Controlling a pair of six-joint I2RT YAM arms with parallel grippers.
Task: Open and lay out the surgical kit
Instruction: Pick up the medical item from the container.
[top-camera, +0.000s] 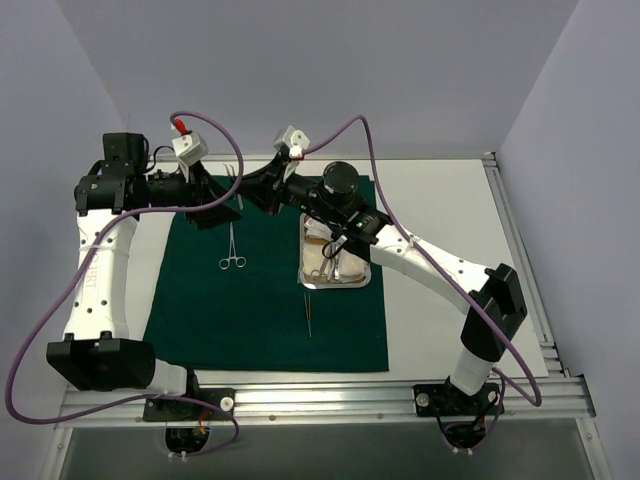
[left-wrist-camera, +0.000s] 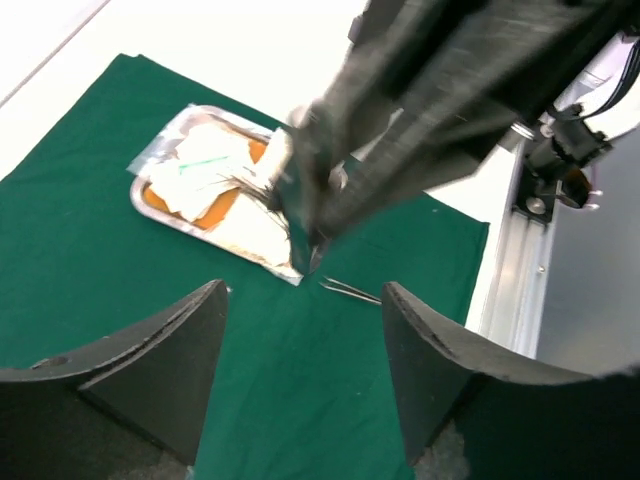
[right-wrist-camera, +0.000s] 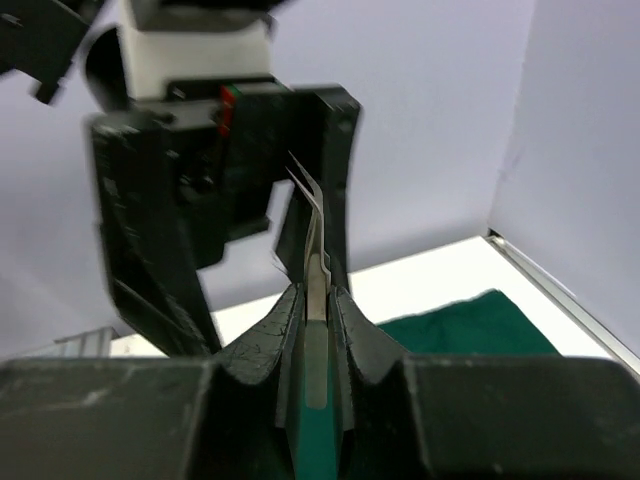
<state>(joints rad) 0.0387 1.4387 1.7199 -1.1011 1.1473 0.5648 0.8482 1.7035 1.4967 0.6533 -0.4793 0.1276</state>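
Thin silver tweezers (right-wrist-camera: 312, 215) are held above the far edge of the dark green cloth (top-camera: 260, 320), left of the rectangular steel tray (top-camera: 360, 281). The right gripper (right-wrist-camera: 317, 292) is clamped on their shanks. Their long axis crosses the line of its fingers, tips pointing toward the far edge, near the left gripper (left-wrist-camera: 302, 290), the nearer free arm, whose jaws stand apart. Whether the tips lie between those jaws is unclear.

Dark green cloth (top-camera: 260, 320), silver tray (left-wrist-camera: 200, 232) and tweezers (right-wrist-camera: 312, 230), white gauze (left-wrist-camera: 215, 150), purple cables (top-camera: 370, 150).
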